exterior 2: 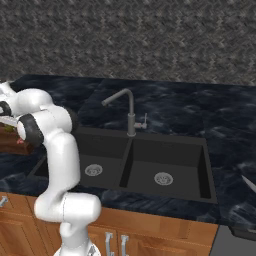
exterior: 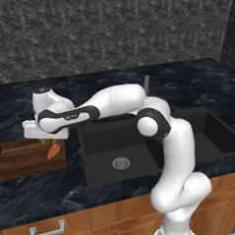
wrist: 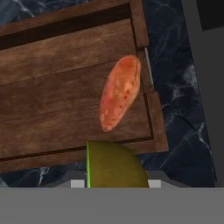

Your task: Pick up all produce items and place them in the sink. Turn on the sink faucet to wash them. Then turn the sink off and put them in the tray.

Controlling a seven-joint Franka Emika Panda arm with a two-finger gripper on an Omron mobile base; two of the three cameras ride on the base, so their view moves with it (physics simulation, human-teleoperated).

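My gripper [exterior: 46, 140] [wrist: 116, 183] is at the left of the counter, over the brown wooden tray [exterior: 21, 162] [wrist: 52, 87]. It is shut on the round yellow-green produce item [exterior: 45, 142] [wrist: 114, 165], which hangs above the tray's edge. The orange-red elongated produce item [exterior: 54, 150] [wrist: 120, 92] lies in the tray against its rim, beside the gripper. To the right of the tray lies the black double-basin sink [exterior: 98, 140] [exterior 2: 150, 155]. The grey sink faucet [exterior 2: 128, 107] [exterior: 147, 82] stands behind it, and I see no water.
My arm stretches leftward across the left basin. Dark marble counter [exterior: 40, 193] surrounds the sink and tray, with a rough stone wall [exterior: 109, 26] behind. Wooden cabinet drawers with a metal handle [exterior: 47, 230] lie below the front edge.
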